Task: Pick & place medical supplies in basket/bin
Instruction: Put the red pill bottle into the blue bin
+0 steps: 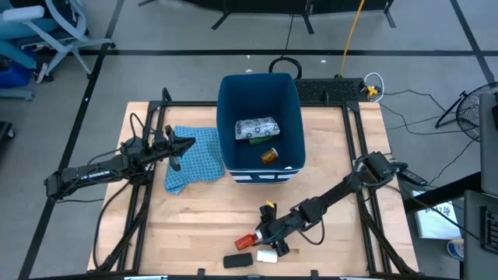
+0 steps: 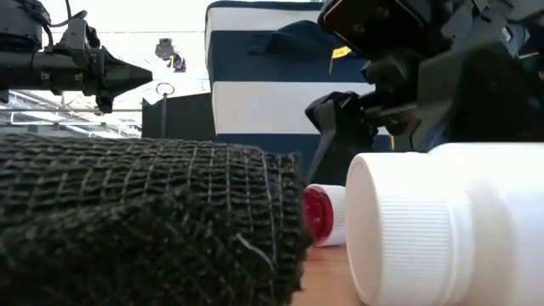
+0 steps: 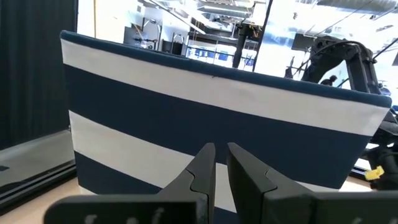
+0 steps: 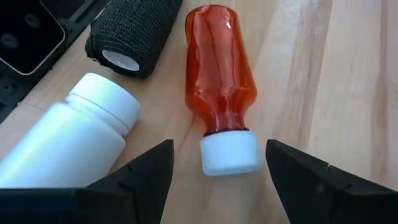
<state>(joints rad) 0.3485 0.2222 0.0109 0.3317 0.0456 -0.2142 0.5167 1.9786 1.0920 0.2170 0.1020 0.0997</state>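
The dark-blue bin [image 1: 230, 117] stands at the table's far middle. In it lie a white packet [image 1: 257, 127], a green oblong [image 1: 255, 141] and an orange pill bottle [image 1: 268, 156]. Near the front edge lie a red bottle with a white cap [image 4: 217, 68], a white bottle [image 4: 74, 137] and a black roll [image 4: 134, 31], each on its side. My right gripper [image 4: 221, 180] is open over the red bottle's capped end, its fingers on either side of the white cap [image 4: 229, 154] and apart from it. My left gripper [image 1: 187, 145] is shut and empty, raised left of the bin.
A blue patterned cloth [image 1: 194, 159] lies flat left of the bin, under my left gripper. The bin's white-striped wall [image 3: 205, 99] fills the left wrist view. The black roll [image 2: 144, 221] and the white bottle [image 2: 442, 225] stand close to the low camera. Bare wood lies right of the bin.
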